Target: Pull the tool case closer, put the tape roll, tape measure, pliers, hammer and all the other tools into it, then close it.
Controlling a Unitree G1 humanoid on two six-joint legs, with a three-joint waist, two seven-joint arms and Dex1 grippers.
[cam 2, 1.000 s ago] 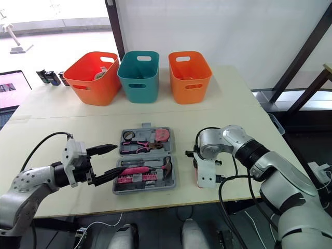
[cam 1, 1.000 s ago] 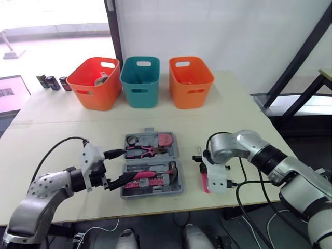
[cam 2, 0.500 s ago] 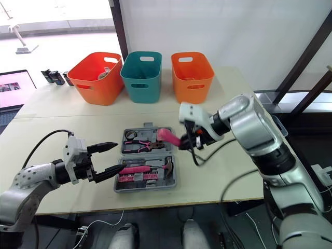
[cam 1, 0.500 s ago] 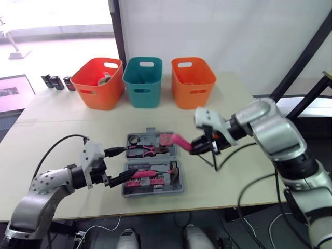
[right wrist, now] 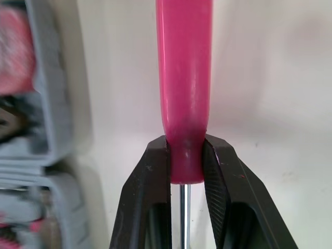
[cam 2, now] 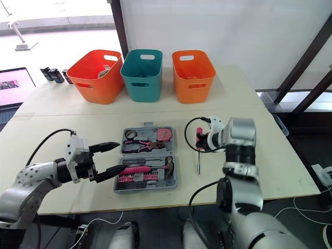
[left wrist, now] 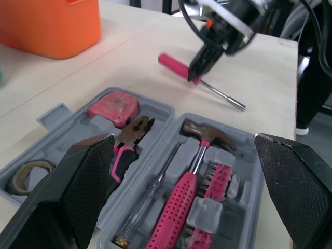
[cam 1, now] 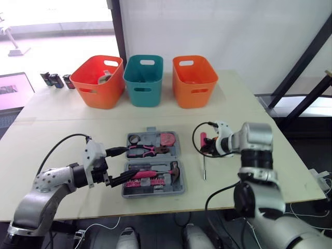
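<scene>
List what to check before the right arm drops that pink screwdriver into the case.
1. Right jaws shut on the screwdriver handle: ok.
2. Tool case open: ok.
3. Free slot for the screwdriver: cannot tell.
4. Left jaws open, at the case's left side, away from the right arm: ok.
5. Hammer, pliers, tape roll and tape measure seated in the case: ok.
6. Screwdriver tip off the table: cannot tell.

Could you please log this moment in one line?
right gripper: shut on screwdriver, beside tool case | left gripper: open | tool case: open
</scene>
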